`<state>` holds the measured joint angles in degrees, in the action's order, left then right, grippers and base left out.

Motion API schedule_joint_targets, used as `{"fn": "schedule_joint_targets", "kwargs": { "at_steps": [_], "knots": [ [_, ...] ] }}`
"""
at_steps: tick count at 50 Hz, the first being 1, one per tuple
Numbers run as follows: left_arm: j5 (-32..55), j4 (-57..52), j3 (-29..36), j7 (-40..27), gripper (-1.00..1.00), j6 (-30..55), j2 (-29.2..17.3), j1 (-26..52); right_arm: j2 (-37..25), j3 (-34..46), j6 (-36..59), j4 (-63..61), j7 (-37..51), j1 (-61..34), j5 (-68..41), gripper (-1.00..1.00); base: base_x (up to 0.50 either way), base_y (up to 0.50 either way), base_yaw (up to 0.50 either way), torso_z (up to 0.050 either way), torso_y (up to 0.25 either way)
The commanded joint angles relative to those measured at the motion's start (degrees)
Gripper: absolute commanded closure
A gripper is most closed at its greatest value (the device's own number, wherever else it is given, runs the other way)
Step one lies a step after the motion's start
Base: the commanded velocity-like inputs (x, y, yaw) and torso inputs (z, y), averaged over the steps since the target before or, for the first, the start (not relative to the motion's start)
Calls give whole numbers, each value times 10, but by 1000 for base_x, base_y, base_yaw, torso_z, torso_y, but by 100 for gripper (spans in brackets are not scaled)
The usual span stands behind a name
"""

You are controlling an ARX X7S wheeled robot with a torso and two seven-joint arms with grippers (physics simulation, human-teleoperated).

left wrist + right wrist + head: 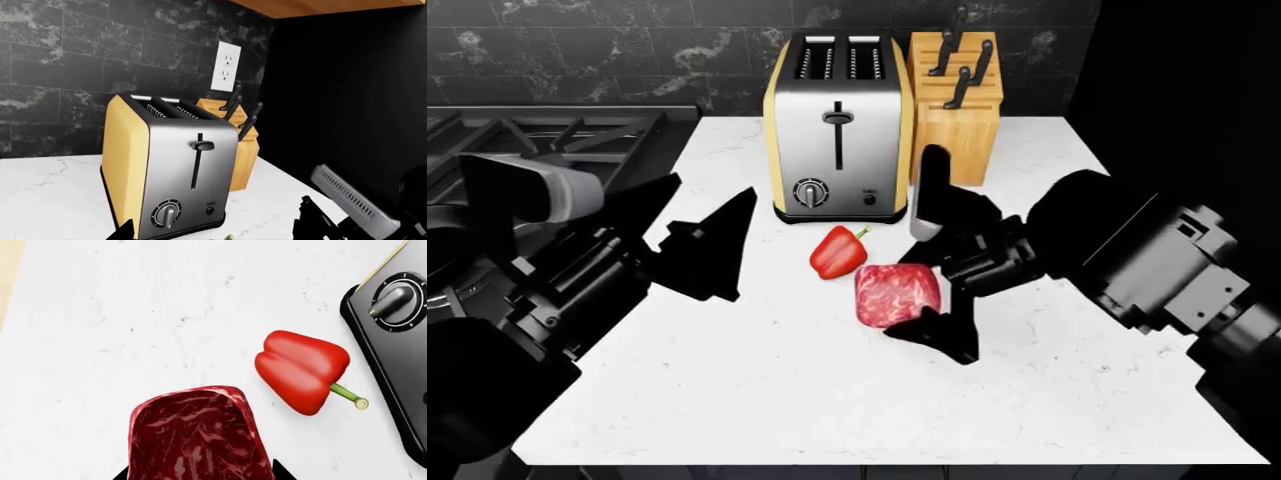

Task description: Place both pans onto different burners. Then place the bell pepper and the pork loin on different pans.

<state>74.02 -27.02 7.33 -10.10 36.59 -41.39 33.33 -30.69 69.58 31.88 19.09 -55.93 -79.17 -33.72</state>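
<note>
Pork loin (897, 294) lies flat on the white counter (761, 380), just beside the bell pepper (838, 252), which rests on its side in front of the toaster (837, 125) and apart from it. My right gripper (941, 290) sits spread at the meat, one fingertip on its far side and one on its near side; whether either tip touches I cannot tell. My left gripper (707, 245) hangs open over bare counter, well apart from both foods. A pan shows on the stove, beside the grates of the burners (547, 135), at the counter's far left.

Risks, as I judge them: a squeeze on so soft and rounded a slab may slip. The far fingertip, swinging, could nudge the pepper into rolling toward the toaster.
</note>
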Motion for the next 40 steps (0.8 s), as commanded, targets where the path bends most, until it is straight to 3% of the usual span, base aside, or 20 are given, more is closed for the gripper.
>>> {"fn": "schedule_joint_targets", "kwargs": {
  "at_steps": [1,13,21,30,40],
  "knots": [
    [-6,7,7,7,-100,-1,3,-1,-47,-49,26,-120,91,7,-30,100,0,0,0,0,0],
    [1,0,5,5,-100,0,-1,-4,-94,-195,166,-235,337,47,-198,100,0,0,0,1,1],
    [7,-6,2,4,-100,-1,-4,-5,-116,-264,178,-291,462,81,-262,100,0,0,0,0,1],
    [7,-25,5,4,-100,0,-7,-8,-118,-325,199,-391,671,108,-305,100,0,0,0,1,1],
    [8,-20,22,7,-100,5,7,-8,-133,-351,226,-488,840,139,-324,100,0,0,0,0,1]
  ]
}}
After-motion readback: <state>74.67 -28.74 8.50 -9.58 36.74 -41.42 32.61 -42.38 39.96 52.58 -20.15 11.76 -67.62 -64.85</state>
